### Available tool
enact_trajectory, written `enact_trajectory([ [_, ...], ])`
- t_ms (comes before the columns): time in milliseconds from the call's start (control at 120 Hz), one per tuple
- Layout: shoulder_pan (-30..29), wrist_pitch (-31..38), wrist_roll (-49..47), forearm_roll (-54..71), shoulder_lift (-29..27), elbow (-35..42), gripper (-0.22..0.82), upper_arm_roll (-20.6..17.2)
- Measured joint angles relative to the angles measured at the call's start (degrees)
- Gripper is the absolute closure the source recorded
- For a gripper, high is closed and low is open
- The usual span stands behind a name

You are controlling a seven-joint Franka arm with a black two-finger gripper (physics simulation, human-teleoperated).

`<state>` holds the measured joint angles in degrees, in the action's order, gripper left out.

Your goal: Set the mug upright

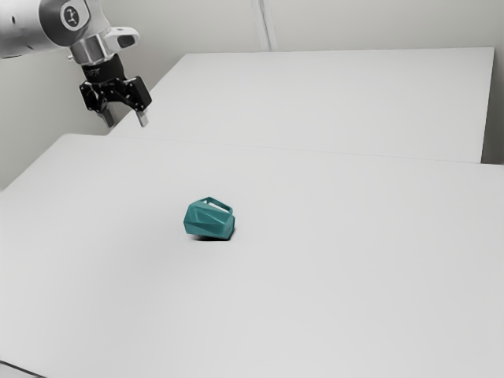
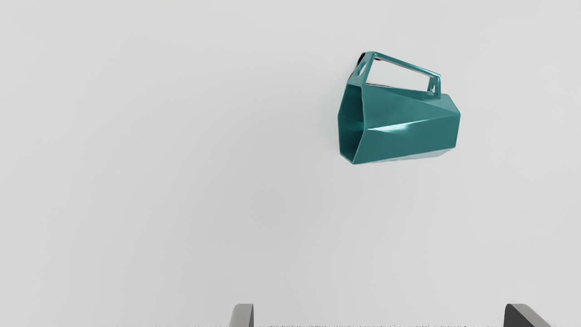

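My gripper (image 1: 126, 120) hangs in the air at the exterior view's upper left, well above and apart from the mug. A faceted teal mug (image 1: 209, 220) lies on its side on the white table (image 1: 331, 276). In the wrist view the mug (image 2: 408, 127) shows its hollow mouth at one end, its closed base at the other and its angular handle along one side. The gripper (image 2: 379, 315) is open, its two fingertips wide apart with nothing between them.
Behind the table stands a second white surface (image 1: 339, 94), with a wall behind it. A thin dark line, like a cable (image 1: 22, 368), crosses the exterior view's lower left corner.
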<state>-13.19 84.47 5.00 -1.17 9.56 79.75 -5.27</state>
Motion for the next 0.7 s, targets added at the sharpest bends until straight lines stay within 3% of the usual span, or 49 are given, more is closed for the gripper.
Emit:
enact_trajectory([
  [267,0.0,-0.8,2.1,-0.6,2.2,0.6,0.00,0.9],
  [525,0.0,0.4,3.4,-1.9,4.1,5.8,0.00,1.1],
  [700,-0.1,1.8,4.1,-9.0,4.2,9.7,0.00,3.5],
])
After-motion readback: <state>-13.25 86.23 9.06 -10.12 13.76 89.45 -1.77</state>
